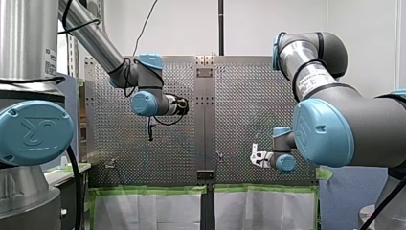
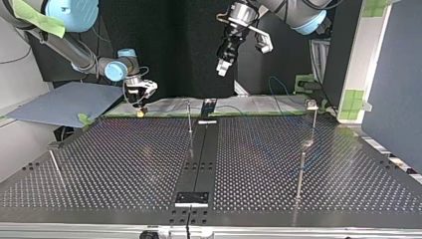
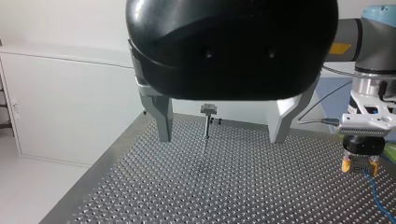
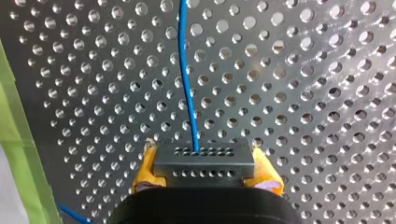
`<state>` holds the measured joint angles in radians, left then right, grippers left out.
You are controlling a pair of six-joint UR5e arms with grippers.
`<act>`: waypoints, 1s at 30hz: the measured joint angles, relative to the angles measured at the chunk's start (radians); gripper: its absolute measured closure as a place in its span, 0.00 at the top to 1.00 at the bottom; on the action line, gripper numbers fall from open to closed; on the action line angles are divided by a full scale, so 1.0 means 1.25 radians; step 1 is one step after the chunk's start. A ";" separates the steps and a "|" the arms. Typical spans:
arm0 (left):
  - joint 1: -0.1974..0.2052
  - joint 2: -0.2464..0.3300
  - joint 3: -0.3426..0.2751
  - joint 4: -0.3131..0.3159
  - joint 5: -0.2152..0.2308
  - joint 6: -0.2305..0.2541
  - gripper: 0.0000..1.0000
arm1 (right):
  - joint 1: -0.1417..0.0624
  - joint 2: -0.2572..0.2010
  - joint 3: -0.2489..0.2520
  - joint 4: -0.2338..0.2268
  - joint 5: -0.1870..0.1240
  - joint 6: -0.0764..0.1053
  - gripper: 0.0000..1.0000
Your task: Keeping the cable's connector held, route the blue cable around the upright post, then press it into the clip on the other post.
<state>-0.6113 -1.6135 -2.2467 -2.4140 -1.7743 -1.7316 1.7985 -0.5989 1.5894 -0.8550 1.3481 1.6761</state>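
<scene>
right gripper clamps connector | blue cable leaves connector | left gripper spread wide, empty, well apart from connector

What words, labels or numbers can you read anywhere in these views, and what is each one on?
"UR": embossed logo on the blue joint cap of my left arm, front view.
Too small to read: the white label on that arm's silver tube.
Blurred, unreadable: the printed label on my right arm's silver tube.
Nothing else legible.

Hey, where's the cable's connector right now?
The connector is held between the yellow pads of my right gripper, low over the table's far edge at the top view's left, beside the green tape.
</scene>
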 joint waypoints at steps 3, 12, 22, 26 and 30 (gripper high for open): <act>0.001 -0.004 0.000 -0.017 -0.007 -0.004 1.00 | -0.004 -0.005 0.000 0.007 0.010 -0.013 0.00; 0.001 -0.062 0.000 -0.052 -0.071 0.024 1.00 | -0.012 -0.057 0.000 0.053 0.017 -0.038 0.00; -0.001 -0.078 0.000 -0.018 -0.085 0.033 1.00 | -0.016 -0.075 0.001 0.063 0.014 -0.041 0.00; -0.001 -0.078 0.000 -0.017 -0.086 0.033 1.00 | -0.016 -0.075 0.001 0.063 0.014 -0.041 0.00; -0.001 -0.078 0.000 -0.017 -0.086 0.033 1.00 | -0.016 -0.075 0.000 0.063 0.014 -0.041 0.00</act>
<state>-0.6124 -1.7109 -2.2469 -2.4350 -1.8813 -1.6904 1.7787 -0.6928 1.5900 -0.7764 1.3654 1.6248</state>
